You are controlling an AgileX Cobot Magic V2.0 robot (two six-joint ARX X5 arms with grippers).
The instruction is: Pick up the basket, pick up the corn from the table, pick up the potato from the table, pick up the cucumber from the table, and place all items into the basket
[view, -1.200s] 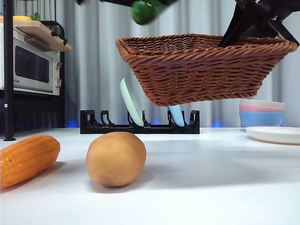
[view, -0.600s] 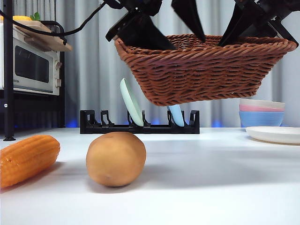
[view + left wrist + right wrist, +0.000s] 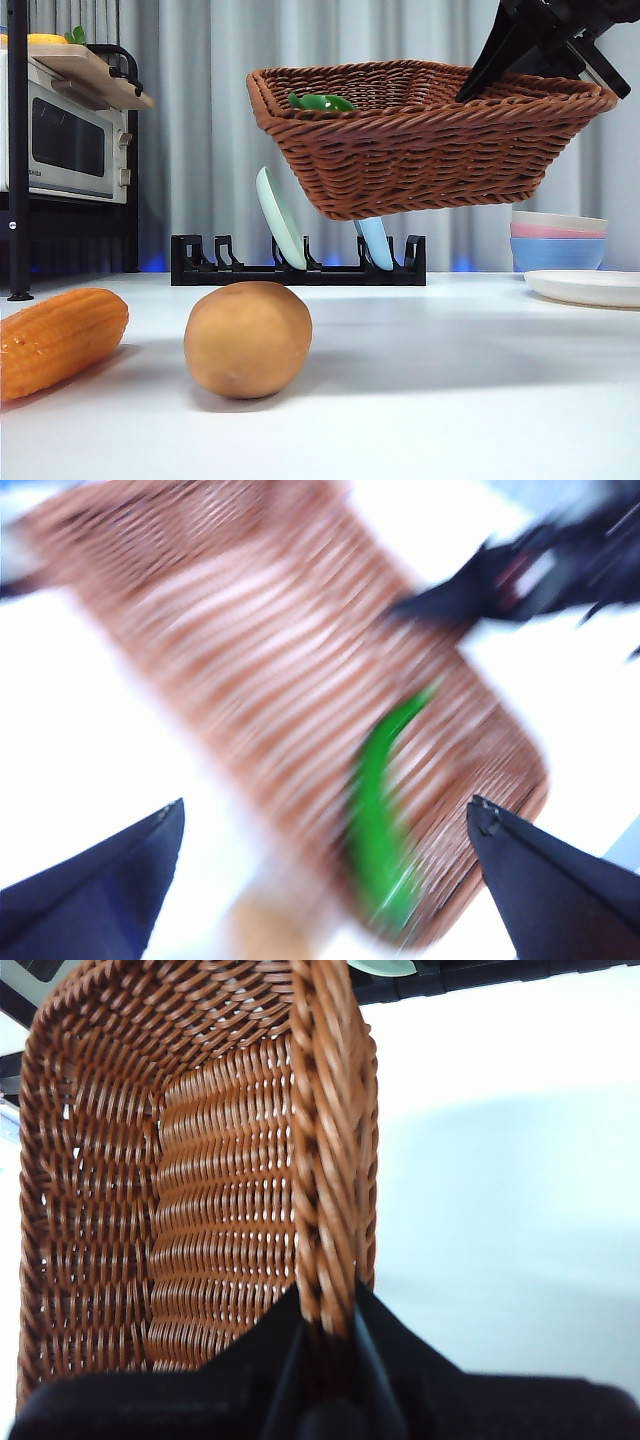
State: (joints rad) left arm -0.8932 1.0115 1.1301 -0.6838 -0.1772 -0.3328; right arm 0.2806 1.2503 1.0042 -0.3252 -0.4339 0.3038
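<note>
My right gripper [image 3: 482, 82] is shut on the right rim of the wicker basket [image 3: 430, 140] and holds it in the air above the table; its jaws pinch the braided rim in the right wrist view [image 3: 325, 1332]. The green cucumber [image 3: 320, 101] lies inside the basket near its left end. It also shows in the blurred left wrist view [image 3: 385, 820]. My left gripper [image 3: 326, 801] is open and empty above the basket [image 3: 230, 670], out of the front view. The corn [image 3: 60, 340] and the potato [image 3: 247, 338] lie on the white table [image 3: 450, 400] at the front left.
A microwave [image 3: 65, 140] stands on a black rack at the far left. A black dish rack [image 3: 300, 268] with two plates is behind the basket. Stacked bowls [image 3: 558, 240] and a white plate [image 3: 585, 287] are at the back right.
The left gripper let the cucumber go into the basket and moved up out of the front view. The basket has risen slightly. Corn and potato have not moved.
</note>
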